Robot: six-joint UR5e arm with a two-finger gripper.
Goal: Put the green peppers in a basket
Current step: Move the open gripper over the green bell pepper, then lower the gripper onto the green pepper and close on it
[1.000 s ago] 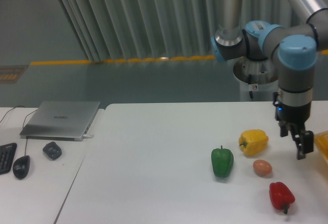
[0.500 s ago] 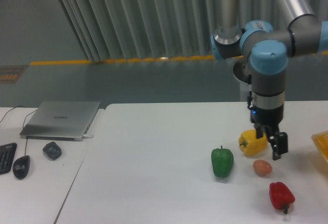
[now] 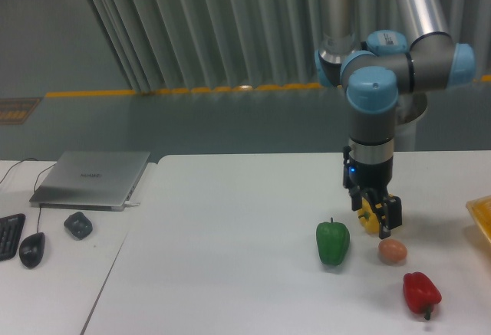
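Note:
The green pepper [image 3: 333, 243] stands upright on the white table [image 3: 230, 235], glossy dark green with a short stem. My gripper [image 3: 377, 216] hangs above the table just to its upper right, in front of the yellow pepper [image 3: 370, 215], which it mostly hides. Its fingers point down with a gap between them and hold nothing. The basket [image 3: 482, 217] shows only as a yellow-orange edge at the far right of the frame.
A brown egg [image 3: 392, 251] lies right of the green pepper. A red pepper [image 3: 421, 293] lies at the front right. On the left desk are a laptop [image 3: 92, 178], a mouse [image 3: 31, 250], a dark object [image 3: 78, 224] and a keyboard corner [image 3: 8, 235].
My gripper has moved left from near the basket edge, across the yellow pepper, towards the green pepper. The peppers and the egg have not moved.

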